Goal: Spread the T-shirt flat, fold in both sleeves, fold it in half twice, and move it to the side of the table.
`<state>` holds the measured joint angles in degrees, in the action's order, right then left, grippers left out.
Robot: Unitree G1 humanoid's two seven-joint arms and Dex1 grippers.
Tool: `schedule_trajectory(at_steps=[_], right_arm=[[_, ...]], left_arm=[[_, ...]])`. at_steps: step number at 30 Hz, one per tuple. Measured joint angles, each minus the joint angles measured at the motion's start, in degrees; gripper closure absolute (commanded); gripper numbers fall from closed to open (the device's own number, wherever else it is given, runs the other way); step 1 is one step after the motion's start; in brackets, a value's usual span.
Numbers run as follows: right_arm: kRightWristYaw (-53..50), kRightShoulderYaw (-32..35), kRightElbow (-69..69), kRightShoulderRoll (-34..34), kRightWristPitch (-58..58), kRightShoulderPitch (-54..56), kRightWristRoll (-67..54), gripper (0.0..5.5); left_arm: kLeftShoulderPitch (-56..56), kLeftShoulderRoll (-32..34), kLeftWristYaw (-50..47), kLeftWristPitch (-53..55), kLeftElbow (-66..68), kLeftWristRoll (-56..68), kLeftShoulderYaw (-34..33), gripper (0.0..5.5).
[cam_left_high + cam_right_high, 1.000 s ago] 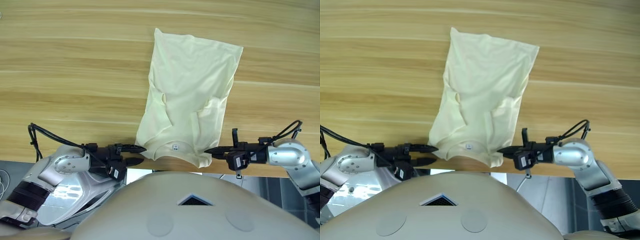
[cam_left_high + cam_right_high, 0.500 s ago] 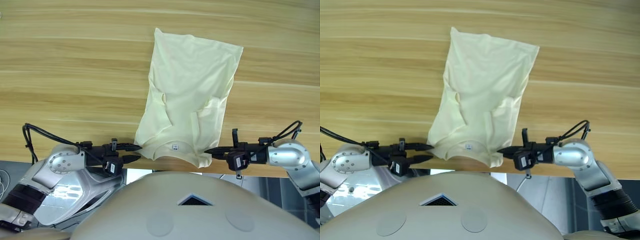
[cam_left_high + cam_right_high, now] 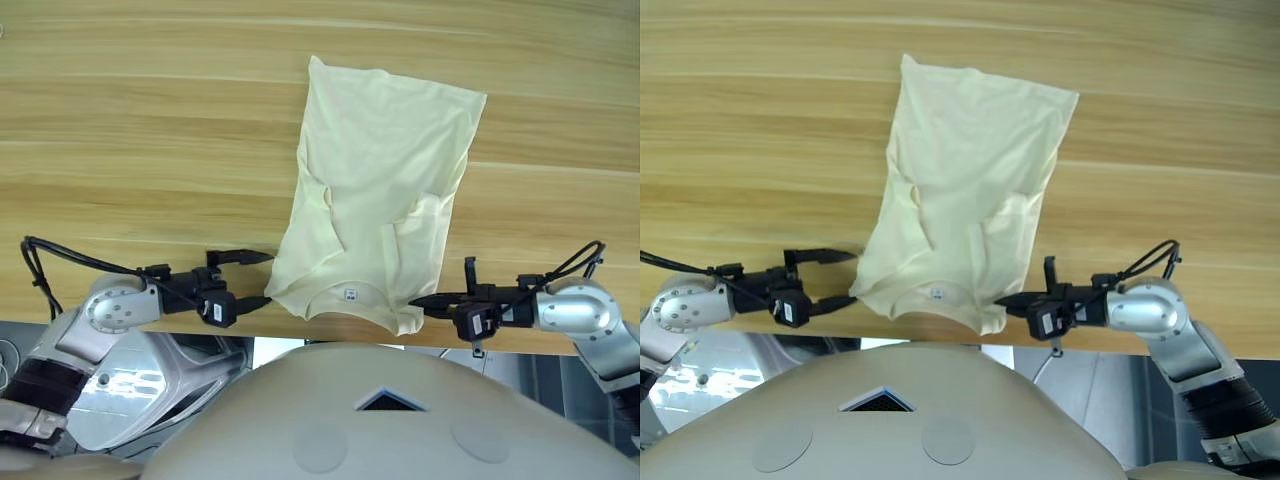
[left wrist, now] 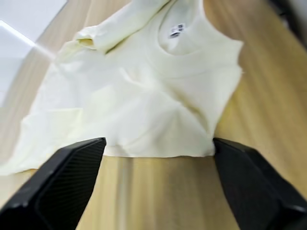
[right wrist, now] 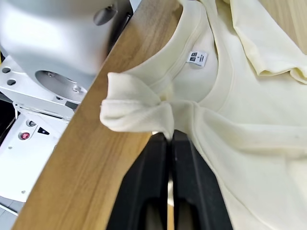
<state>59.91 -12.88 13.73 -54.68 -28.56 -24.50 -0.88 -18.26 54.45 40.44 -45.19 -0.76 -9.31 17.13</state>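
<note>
A pale yellow T-shirt (image 3: 385,180) lies on the wooden table (image 3: 130,150), with its collar and label (image 3: 351,294) at the near edge and its sleeves folded in over the body. My left gripper (image 3: 262,279) is open wide at the table's near edge, just left of the shirt's shoulder. In the left wrist view its two black fingers (image 4: 72,172) stand far apart, with the T-shirt (image 4: 144,96) lying just ahead of them. My right gripper (image 3: 422,300) is shut on the shirt's other shoulder corner (image 5: 136,108), which is bunched at the fingertips (image 5: 158,143).
Bare wood stretches to both sides of the shirt and beyond its hem. The table's near edge (image 5: 86,143) runs right under both grippers, with grey robot housing (image 5: 57,33) below it.
My left gripper has opened its fingers wide and drawn back a little to the left of the shirt's shoulder. The right gripper and the shirt have stayed put.
</note>
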Motion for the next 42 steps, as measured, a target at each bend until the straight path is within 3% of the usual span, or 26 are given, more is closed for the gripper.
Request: schedule_trajectory(at_steps=[7, 11, 33, 42], right_arm=[[0.0, 0.0, 0.0, 0.0, 0.0, 0.0, 0.0, 5.50], [0.0, 0.0, -0.1, 0.0, 0.0, 0.0, 0.0, 5.50], [0.0, 0.0, 0.0, 0.0, 0.5, -0.3, 0.0, 5.50], [0.0, 0.0, 0.1, 0.0, 0.5, -0.4, 0.0, 5.50]], left_arm=[[0.9, -0.9, -1.0, -0.9, 0.3, -0.5, 0.4, 0.12], [0.9, -1.1, -0.9, -2.0, 0.0, -0.3, 1.7, 0.12], [0.8, -1.7, -1.0, -5.7, 2.5, -3.9, 3.8, 3.93], [0.9, -1.8, -1.2, -5.6, 2.8, -4.5, 3.8, 5.19]])
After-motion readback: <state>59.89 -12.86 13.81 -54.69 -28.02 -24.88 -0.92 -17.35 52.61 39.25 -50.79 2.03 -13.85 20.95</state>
